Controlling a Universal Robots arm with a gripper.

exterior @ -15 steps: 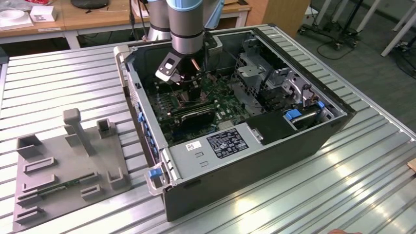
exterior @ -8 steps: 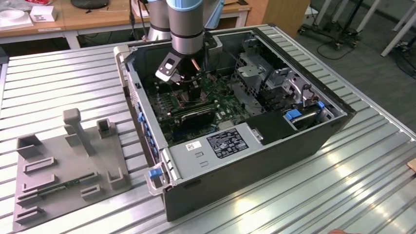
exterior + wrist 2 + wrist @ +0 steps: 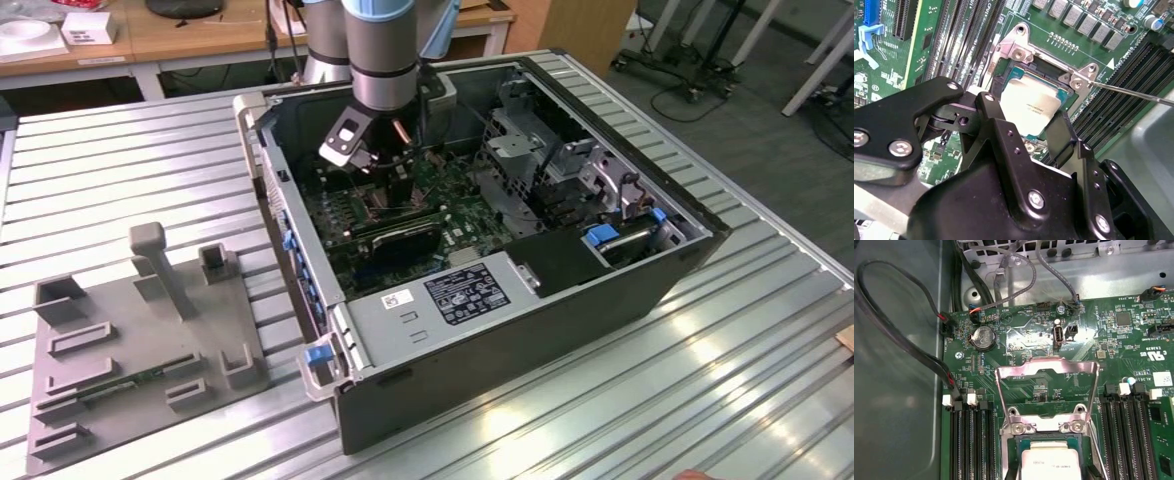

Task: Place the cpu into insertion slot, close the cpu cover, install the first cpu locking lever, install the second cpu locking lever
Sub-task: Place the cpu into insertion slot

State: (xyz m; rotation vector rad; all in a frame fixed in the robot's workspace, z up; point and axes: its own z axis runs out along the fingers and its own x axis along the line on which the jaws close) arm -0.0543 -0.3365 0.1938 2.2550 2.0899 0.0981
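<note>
**Exterior view.** The arm (image 3: pixel 387 60) reaches down into the open computer case (image 3: pixel 534 330), which stands on the slatted table (image 3: pixel 747 400). The gripper (image 3: pixel 384 185) is low over the green circuit board, towards the exterior view's left half of the case.

**Second wrist view.** The cpu (image 3: pixel 1029 102) lies flat, pale face up, inside the insertion slot (image 3: pixel 1014 50). It sits directly between the two black fingers (image 3: pixel 999 125) of the gripper (image 3: pixel 1026 117), one finger at each of two opposite edges. Judged from the spacing, the fingers are released from the cpu, not clenched on it. A thin locking lever (image 3: pixel 1134 92) runs out from one corner of the slot and is not latched.

**First wrist view.** The cpu (image 3: pixel 1051 462) rests square in the slot's silvery rim, with a dark fingertip just beside each flank. The cpu cover (image 3: pixel 1014 372) is swung open on its hinge, clear of the slot, on the far side of the cpu from the gripper. Long memory slots (image 3: pixel 969 440) run along both sides.
</note>
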